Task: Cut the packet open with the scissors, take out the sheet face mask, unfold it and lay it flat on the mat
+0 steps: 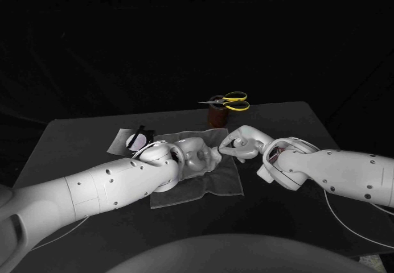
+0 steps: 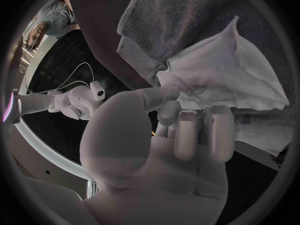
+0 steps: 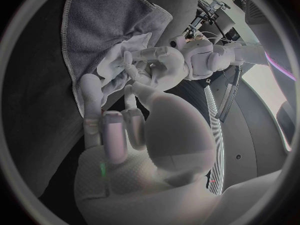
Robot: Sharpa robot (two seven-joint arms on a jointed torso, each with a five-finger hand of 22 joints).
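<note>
- over the middle of the grey mat (image 1: 209,185), the left hand (image 1: 191,156) pinches an edge of the white sheet face mask (image 2: 231,75) between thumb and fingers.
- the mask is bunched in loose folds, not spread out, with the mat's cloth right behind it.
- the right hand (image 1: 238,145) sits just beside the left, fingers reaching toward the mask; i cannot tell whether it grips the sheet or only comes close.
- the silver packet (image 1: 131,141) lies on the black table (image 1: 82,136) at the mat's far left corner.
- the yellow-handled scissors (image 1: 230,101) rest at the top of a brown holder (image 1: 217,118) beyond the mat, apart from both hands.
</note>
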